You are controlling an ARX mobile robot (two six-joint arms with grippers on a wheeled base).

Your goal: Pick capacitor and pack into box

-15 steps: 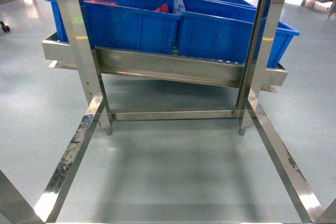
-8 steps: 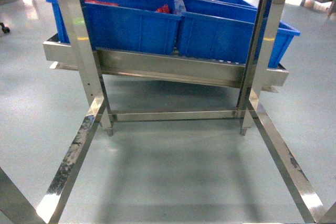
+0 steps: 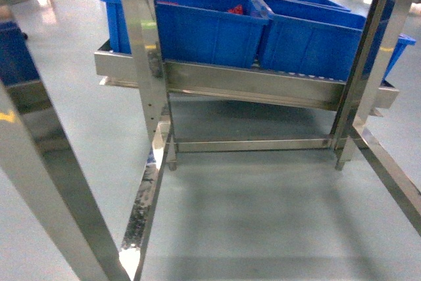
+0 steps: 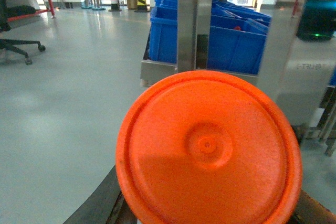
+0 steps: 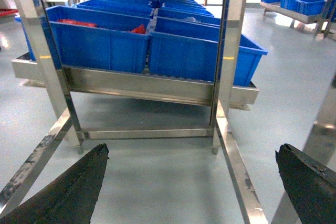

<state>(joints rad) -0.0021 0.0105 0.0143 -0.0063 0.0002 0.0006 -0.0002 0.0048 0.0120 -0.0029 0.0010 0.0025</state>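
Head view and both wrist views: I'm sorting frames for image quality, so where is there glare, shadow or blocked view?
Head view: ceiling light glares on the grey floor and steel rack post; soft shadow under the rack. Left wrist view: an orange disc fills the lower frame, partly shadowed. Right wrist view: the blue bins are sharp; the right gripper fingertips are dark at both lower corners.

Blue bins (image 3: 210, 31) in rows on a steel rack (image 3: 250, 87), grey floor (image 3: 263, 215), orange round lid (image 4: 209, 149) near, office chair (image 4: 16, 45) far left
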